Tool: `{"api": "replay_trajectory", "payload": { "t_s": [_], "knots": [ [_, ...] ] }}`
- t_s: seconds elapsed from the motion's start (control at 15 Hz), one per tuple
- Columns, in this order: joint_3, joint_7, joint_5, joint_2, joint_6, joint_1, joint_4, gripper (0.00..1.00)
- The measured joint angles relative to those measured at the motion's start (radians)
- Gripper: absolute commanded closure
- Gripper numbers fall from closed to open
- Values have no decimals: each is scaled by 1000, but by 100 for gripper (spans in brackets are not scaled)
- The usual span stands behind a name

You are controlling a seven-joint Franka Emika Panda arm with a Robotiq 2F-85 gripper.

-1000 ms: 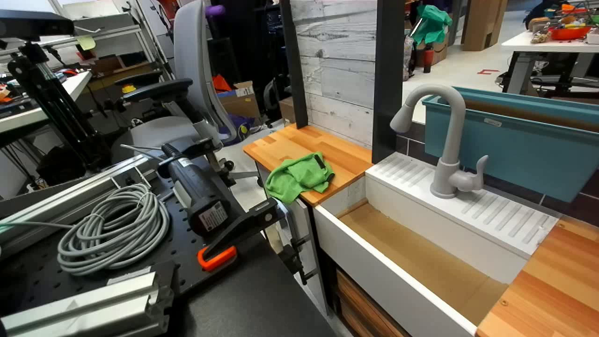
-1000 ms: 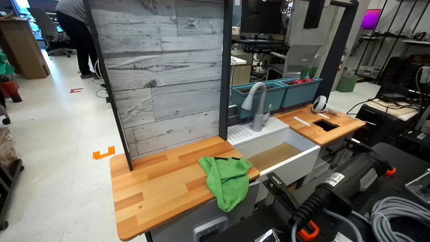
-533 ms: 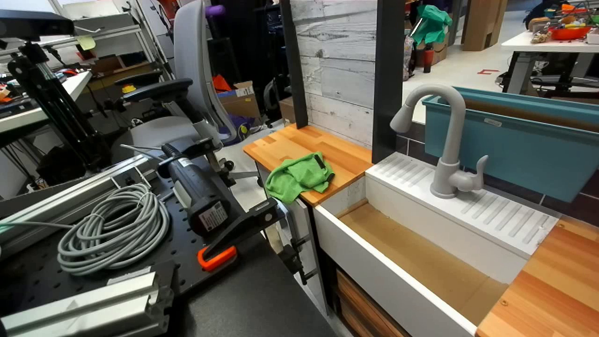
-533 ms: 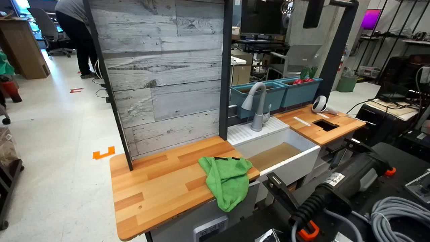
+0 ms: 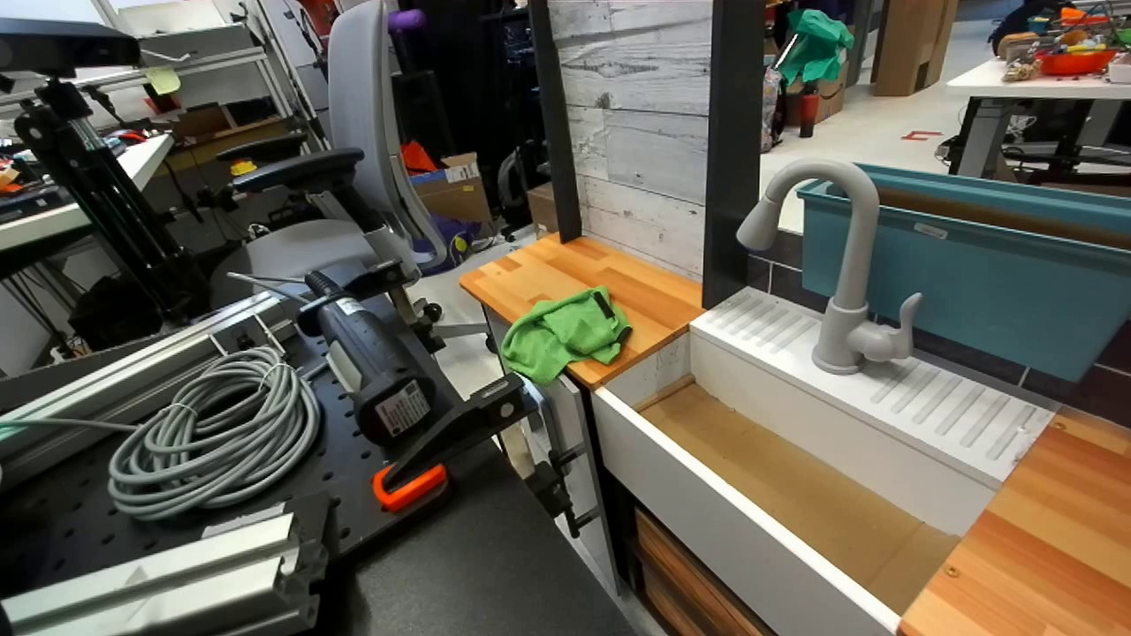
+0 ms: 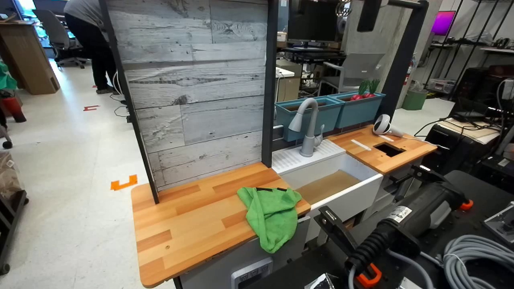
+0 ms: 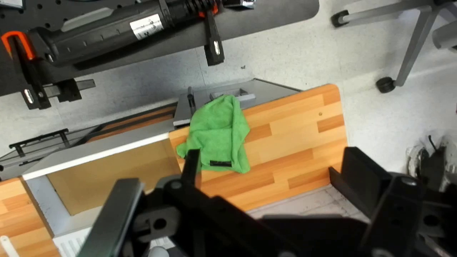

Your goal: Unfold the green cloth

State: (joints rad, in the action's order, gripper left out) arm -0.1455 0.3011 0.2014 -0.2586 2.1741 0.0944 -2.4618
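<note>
Green cloth (image 6: 277, 216) lies rumpled on the bench (image 6: 192, 228), partly hanging over its edge near the sink (image 6: 347, 206) | my end effector (image 7: 276, 162) stands wide apart, empty | I judge 0% done, all unfolding left

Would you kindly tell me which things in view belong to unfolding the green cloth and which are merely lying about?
For the job: green cloth; wooden counter under it; gripper, open.

Lying about, it seems: coiled grey cable; black cylindrical device; white rounded object; red vegetables with green tops.
</note>
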Motion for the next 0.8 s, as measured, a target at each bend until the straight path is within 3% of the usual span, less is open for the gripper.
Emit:
{"api": "replay_trajectory", "payload": {
  "t_s": [0.33, 0.8],
  "knots": [
    [31, 22, 0, 102, 168, -34, 59, 0],
    [89, 99, -43, 423, 220, -50, 229, 0]
  ]
}}
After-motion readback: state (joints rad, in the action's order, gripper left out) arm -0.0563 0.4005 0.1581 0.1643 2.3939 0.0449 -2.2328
